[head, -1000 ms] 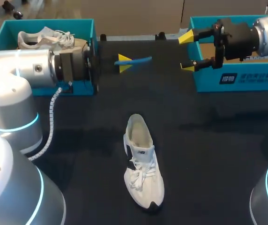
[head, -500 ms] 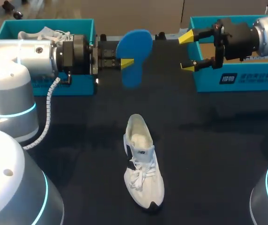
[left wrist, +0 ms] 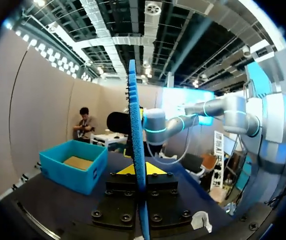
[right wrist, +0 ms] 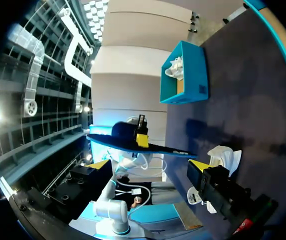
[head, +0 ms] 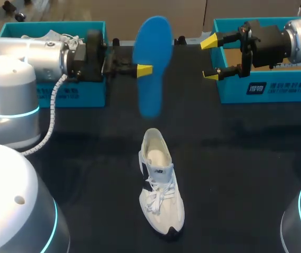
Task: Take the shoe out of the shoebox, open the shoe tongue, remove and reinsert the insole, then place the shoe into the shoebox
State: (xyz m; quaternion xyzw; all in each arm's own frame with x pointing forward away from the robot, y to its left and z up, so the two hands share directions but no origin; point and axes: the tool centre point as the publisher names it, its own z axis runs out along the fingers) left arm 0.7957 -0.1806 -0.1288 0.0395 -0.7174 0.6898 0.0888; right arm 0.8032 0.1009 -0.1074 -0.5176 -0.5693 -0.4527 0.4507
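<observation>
The dark table (head: 234, 174) spread out under both our arms. Nearest to us, about mid-table, the white shoe (head: 160, 182) stood on its sole, with its toe toward our side and its open heel end pointing away. It was clear of both grippers, and outside either box.

Beyond the shoe and above the table, our left gripper (head: 144, 69) held the blue insole (head: 153, 63) in the air, its long axis running near to far. In the left wrist view we saw the insole (left wrist: 134, 130) edge-on, with the left gripper (left wrist: 136, 170) pinching it from both sides.

Off to the right, at about the same depth, our right gripper (head: 210, 58) hung with its jaws spread wide and nothing between them. It was above the left edge of the right shoebox (head: 277, 89). From the right wrist, the insole (right wrist: 133, 145) and the shoe (right wrist: 225, 157) lay ahead of the right gripper (right wrist: 148, 165).

At the far left stood the left shoebox (head: 77, 97), with a second shoe (head: 61, 38) lying inside.
</observation>
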